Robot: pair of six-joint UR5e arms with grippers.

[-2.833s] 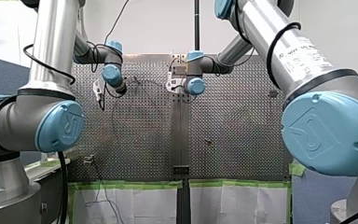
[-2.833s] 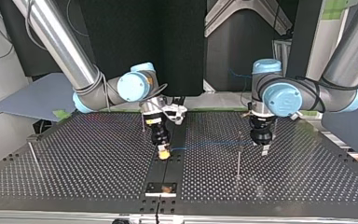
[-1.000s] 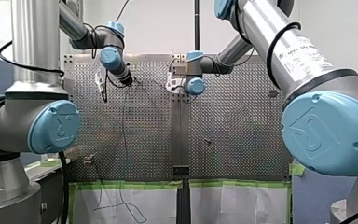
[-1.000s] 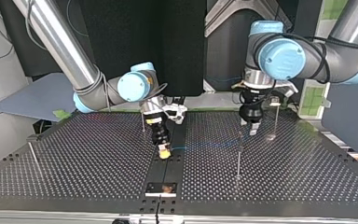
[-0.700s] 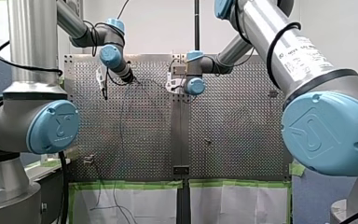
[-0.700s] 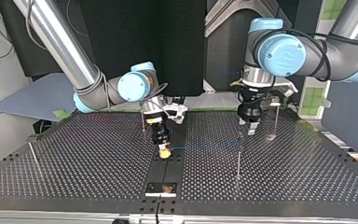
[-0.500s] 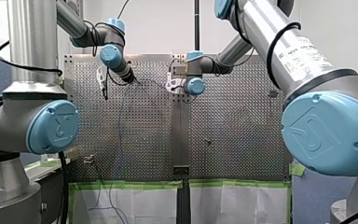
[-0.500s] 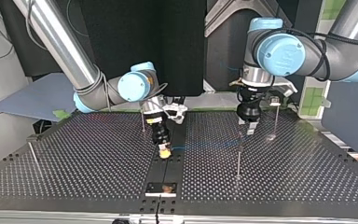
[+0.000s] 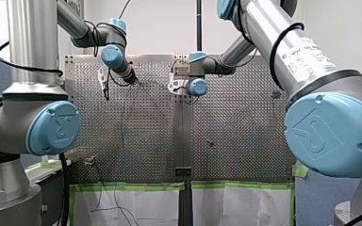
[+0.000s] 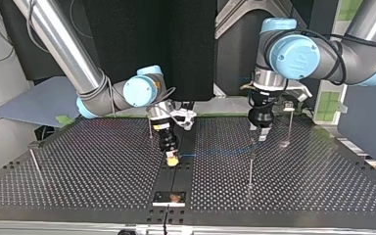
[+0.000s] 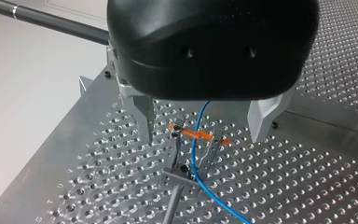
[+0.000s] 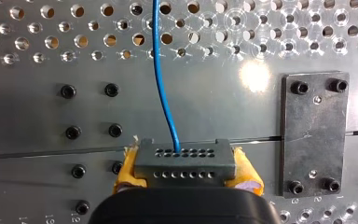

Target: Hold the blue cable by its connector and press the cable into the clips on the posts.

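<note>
In the right wrist view my right gripper (image 12: 185,175) is shut with its yellow pads on the grey connector (image 12: 185,161). The blue cable (image 12: 161,70) leaves the connector and runs ahead over the plate. The top view shows this gripper (image 10: 172,159) low at the table's middle seam. My left gripper (image 11: 203,126) stands open, its metal fingers (image 11: 142,114) wide apart above a post's clip (image 11: 191,140) with orange tabs. The blue cable (image 11: 195,154) passes between the clip's prongs. In the top view my left gripper (image 10: 262,134) hovers just behind that post (image 10: 250,166).
Thin posts stand on the perforated table (image 10: 88,176): one behind my left gripper (image 10: 290,125), one beside my right arm (image 10: 150,128), one at the top view's left edge (image 10: 34,164). A dark bolted plate (image 12: 313,135) lies beside the connector.
My left gripper has risen from beside the post and drifted slightly toward the top view's left, ending above the clip. My right gripper has stayed in place with the connector.
</note>
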